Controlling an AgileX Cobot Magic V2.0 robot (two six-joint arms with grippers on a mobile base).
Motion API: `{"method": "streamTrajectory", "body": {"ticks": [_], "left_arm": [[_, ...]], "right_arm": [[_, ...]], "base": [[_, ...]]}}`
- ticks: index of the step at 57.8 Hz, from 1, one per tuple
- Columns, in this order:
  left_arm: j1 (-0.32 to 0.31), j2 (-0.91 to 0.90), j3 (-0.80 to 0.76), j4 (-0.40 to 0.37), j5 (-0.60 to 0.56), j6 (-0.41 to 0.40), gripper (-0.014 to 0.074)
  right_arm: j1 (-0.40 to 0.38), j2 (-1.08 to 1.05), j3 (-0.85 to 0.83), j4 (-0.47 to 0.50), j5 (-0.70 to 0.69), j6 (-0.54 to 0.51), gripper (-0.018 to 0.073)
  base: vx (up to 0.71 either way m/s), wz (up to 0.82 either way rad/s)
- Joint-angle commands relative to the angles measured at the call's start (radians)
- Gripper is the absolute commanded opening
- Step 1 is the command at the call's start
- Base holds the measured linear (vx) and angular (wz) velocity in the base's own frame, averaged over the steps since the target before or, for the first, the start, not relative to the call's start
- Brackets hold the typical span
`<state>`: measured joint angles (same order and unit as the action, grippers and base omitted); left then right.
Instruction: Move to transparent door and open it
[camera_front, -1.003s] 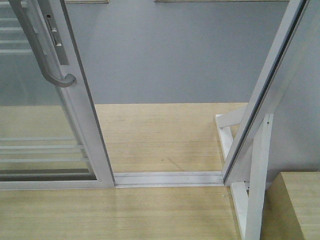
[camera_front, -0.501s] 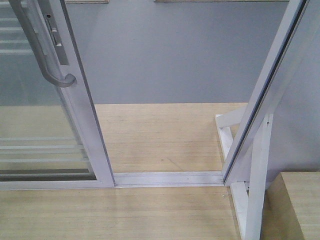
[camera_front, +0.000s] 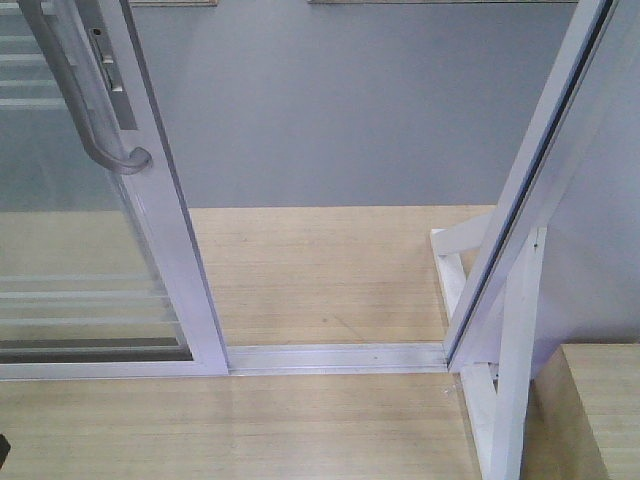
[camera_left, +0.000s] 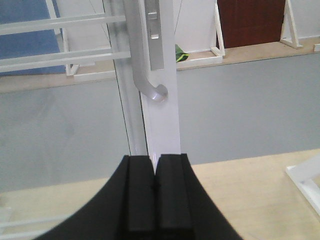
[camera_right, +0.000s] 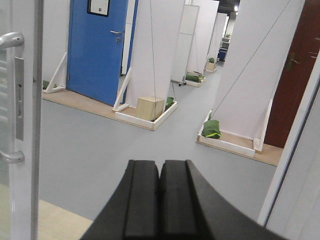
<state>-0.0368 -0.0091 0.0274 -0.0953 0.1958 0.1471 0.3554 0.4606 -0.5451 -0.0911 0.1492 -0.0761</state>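
The transparent door stands at the left of the front view, a white-framed glass panel with thin white bars and a curved grey handle. A gap lies between its edge and the right-hand frame. In the left wrist view my left gripper is shut and empty, pointing at the door's white edge just below the handle, apart from it. In the right wrist view my right gripper is shut and empty, facing through the opening. The door edge is at its left.
A white floor track crosses the wooden platform. The fixed white frame with its slanted brace bounds the gap on the right. Beyond are grey floor, a blue door, white panels and a box.
The door's edge has not shifted. A small dark shape has appeared at the bottom left corner of the front view.
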Motion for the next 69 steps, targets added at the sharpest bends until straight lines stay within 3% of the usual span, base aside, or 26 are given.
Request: {"method": "streamTrajectory", "body": {"ticks": [1, 58, 69], "left_arm": [[-0.005, -0.016, 0.030, -0.020, -0.124, -0.017, 0.0000], [-0.005, -0.015, 0.030, -0.020, -0.125, -0.017, 0.0000], [-0.005, -0.015, 0.030, -0.020, -0.125, -0.017, 0.0000]], "right_arm": [[-0.004, 0.004, -0.028, -0.005, -0.086, -0.002, 0.0000], [-0.004, 0.004, -0.028, -0.005, -0.087, -0.002, 0.0000], [-0.004, 0.012, -0.002, 0.102, -0.109, -0.047, 0.0000]], "base": [[0.00, 0.00], [0.00, 0.00], [0.00, 0.00]]}}
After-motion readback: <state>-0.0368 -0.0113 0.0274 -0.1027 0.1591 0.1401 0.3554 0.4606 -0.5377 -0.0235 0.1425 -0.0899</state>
